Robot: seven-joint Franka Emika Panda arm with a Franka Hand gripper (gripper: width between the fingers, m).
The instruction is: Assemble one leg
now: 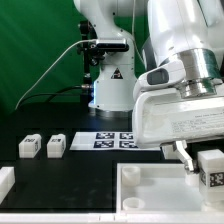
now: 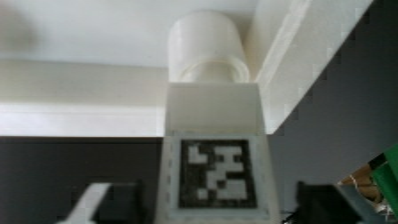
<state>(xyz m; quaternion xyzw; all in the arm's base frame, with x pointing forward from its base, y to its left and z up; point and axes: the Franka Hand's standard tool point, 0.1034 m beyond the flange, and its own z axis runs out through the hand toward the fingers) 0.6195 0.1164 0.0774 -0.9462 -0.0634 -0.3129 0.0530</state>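
Note:
My gripper is partly open around a leg, a white peg with a black-and-white tag, at the exterior view's right edge. The leg stands on the front right part of the large white panel. In the wrist view the leg runs up the middle with its tag facing the camera. Its round end reaches the white panel. My gripper has a finger on either side of the leg. Two more legs lie on the black table at the exterior view's left.
The marker board lies flat on the table behind the panel. Another white part shows at the lower left edge. The robot base stands at the back before a green curtain, with cables to its left.

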